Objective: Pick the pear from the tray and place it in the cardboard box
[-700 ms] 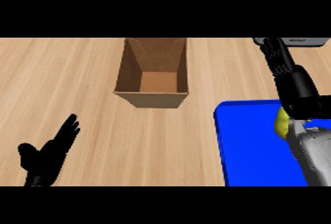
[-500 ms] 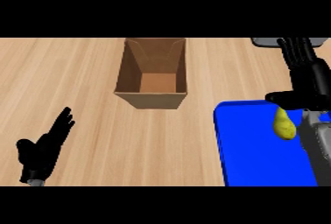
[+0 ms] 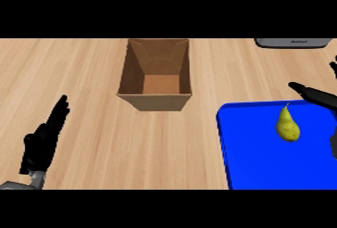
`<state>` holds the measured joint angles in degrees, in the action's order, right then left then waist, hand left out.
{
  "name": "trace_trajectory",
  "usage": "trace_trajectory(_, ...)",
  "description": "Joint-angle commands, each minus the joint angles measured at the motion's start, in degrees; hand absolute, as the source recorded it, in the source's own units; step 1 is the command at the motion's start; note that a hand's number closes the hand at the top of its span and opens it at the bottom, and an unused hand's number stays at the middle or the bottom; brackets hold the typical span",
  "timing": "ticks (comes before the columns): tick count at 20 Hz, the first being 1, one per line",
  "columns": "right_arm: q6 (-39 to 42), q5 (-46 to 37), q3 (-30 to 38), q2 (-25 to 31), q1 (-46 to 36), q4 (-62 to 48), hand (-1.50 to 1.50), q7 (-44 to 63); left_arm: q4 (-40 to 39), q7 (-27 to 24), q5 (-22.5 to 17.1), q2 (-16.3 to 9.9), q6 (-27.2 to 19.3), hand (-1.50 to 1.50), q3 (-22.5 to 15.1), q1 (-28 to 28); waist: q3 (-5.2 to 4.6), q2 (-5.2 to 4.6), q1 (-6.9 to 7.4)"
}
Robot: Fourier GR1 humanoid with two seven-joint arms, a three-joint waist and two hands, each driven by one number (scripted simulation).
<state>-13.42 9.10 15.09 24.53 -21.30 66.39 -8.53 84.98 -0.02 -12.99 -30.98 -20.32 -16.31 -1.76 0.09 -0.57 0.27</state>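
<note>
Pear (image 3: 287,126) on tray (image 3: 253,151) — right of cardboard box (image 3: 155,75).

Yellow pear (image 3: 287,126), blue tray (image 3: 263,164), brown cardboard box (image 3: 154,100) (wood-grain counter (image 3: 132,147)), blk hands.

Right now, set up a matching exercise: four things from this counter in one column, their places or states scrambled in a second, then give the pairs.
Things:
1. yellow-green pear
2. open brown cardboard box
3. black left hand
4. black right hand

Places or states:
A. at the view's lower left, fingers straight, resting
B. lying on the flat blue tray, held by nothing
C. at the right edge, just beyond the tray's far rim
D. standing on the wooden counter, nothing inside

Pairs: 1-B, 2-D, 3-A, 4-C
</note>
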Motion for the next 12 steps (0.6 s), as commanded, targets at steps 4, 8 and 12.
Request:
trace_trajectory(4,6.77,-4.12,-1.11,7.07,1.63,-6.93,-1.5,-3.11,-1.53,-0.14,5.34,4.55,-2.67,0.0,-1.92,-0.05,-0.09,0.47,-0.2)
trace_trajectory(8,12.33,-11.83,-7.04,16.69,2.45,-8.1,-1.5,2.88,-0.15,1.33,2.3,1.15,0.28,0.0,1.2,-0.82,-0.18,0.47,0.31)
trace_trajectory(12,24.74,-13.94,-12.54,23.43,2.79,-6.6,-1.5,8.23,-1.52,0.76,4.13,2.67,-0.72,0.0,-0.06,-1.11,-0.27,0.54,-0.37)
